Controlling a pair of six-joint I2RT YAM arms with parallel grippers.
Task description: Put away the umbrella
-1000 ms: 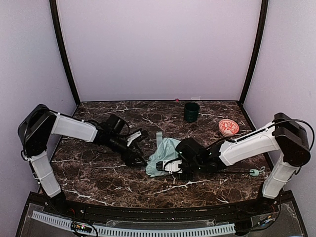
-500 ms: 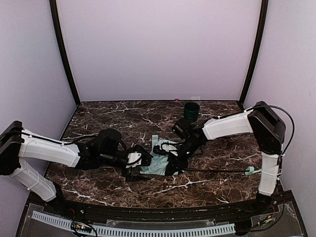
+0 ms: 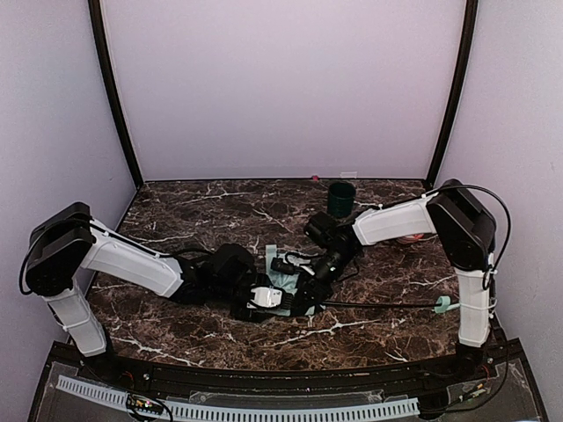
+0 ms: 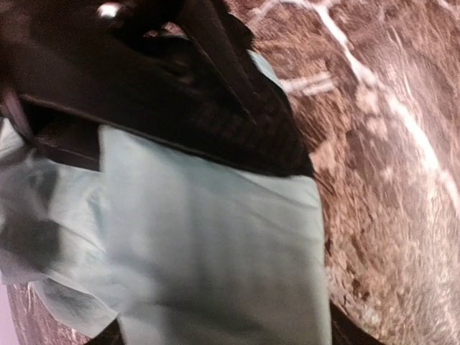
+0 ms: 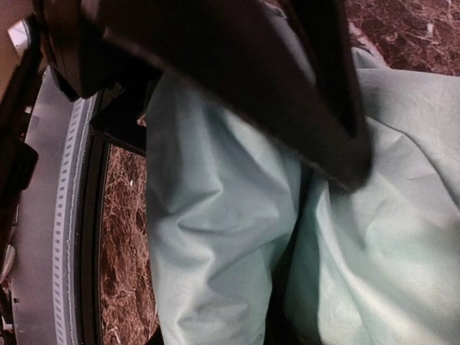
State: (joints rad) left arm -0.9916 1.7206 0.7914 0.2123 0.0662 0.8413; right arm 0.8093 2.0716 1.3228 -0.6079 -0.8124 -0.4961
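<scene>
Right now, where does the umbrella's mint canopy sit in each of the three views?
Top external: canopy bunched at mid-table; its shaft runs right to the handle.
Left wrist: canopy fills the lower left and centre.
Right wrist: canopy fills the centre and right.
Shared landmark: the marble tabletop beside the fabric, at right in the left wrist view, at lower left in the right wrist view.

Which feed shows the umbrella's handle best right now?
Top external: the handle lies unobstructed at the right end of the shaft. The left wrist and right wrist views show only the mint canopy, no handle.
</scene>
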